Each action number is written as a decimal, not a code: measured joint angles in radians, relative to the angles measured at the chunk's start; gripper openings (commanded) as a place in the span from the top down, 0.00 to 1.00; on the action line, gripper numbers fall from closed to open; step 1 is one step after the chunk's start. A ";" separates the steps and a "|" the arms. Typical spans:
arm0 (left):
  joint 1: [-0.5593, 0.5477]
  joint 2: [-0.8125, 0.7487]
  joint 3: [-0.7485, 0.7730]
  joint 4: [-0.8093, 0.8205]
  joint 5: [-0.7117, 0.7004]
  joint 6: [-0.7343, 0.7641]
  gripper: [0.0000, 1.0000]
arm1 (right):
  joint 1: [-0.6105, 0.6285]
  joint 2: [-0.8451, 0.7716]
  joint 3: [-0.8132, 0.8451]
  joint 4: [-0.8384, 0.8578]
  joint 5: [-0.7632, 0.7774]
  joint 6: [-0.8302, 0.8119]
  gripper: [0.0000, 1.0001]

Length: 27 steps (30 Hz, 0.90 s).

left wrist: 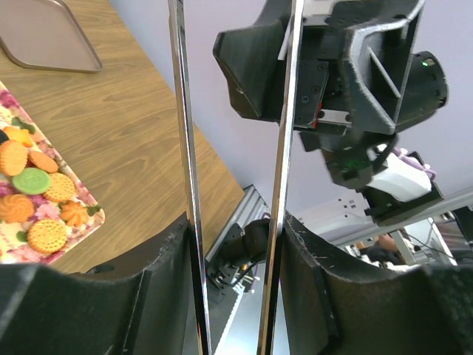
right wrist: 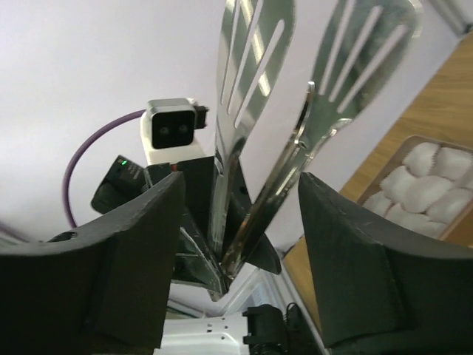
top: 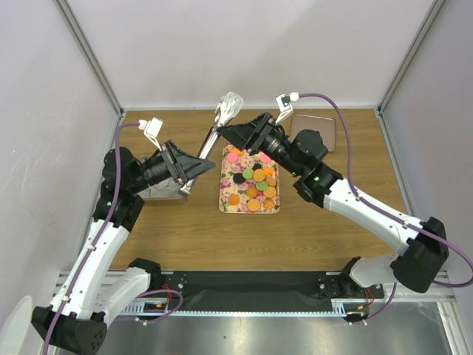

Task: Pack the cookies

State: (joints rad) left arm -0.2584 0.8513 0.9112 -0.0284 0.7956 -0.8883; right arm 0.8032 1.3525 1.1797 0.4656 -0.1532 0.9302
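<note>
The cookies, orange, green, pink and black discs, lie on a floral tray at mid-table. Some also show in the left wrist view on the tray. My left gripper is shut on the handle end of metal tongs, which point up and to the back, above the table. My right gripper is open, with its fingers on either side of the tongs' arms and apart from them. It hovers over the tray's far end.
A metal container of white crinkled paper cups sits at the left under my left arm. A flat brown metal tray lies at the back right. White walls close in the table on three sides.
</note>
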 measured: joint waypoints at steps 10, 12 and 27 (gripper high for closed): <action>-0.001 -0.002 0.022 -0.062 -0.049 0.061 0.51 | -0.057 -0.169 -0.055 -0.232 0.105 -0.054 0.24; -0.009 0.002 0.027 -0.090 -0.076 0.089 0.51 | -0.057 -0.209 -0.067 -0.322 0.142 -0.076 0.24; -0.224 0.092 -0.005 -0.317 -0.495 0.310 0.54 | -0.056 -0.414 -0.069 -0.858 0.345 -0.279 0.23</action>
State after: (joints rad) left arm -0.4824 0.9428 0.9066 -0.3458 0.3008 -0.5781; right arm 0.7467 0.9386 1.1103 -0.3927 0.1917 0.6510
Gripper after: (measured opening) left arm 0.464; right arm 0.767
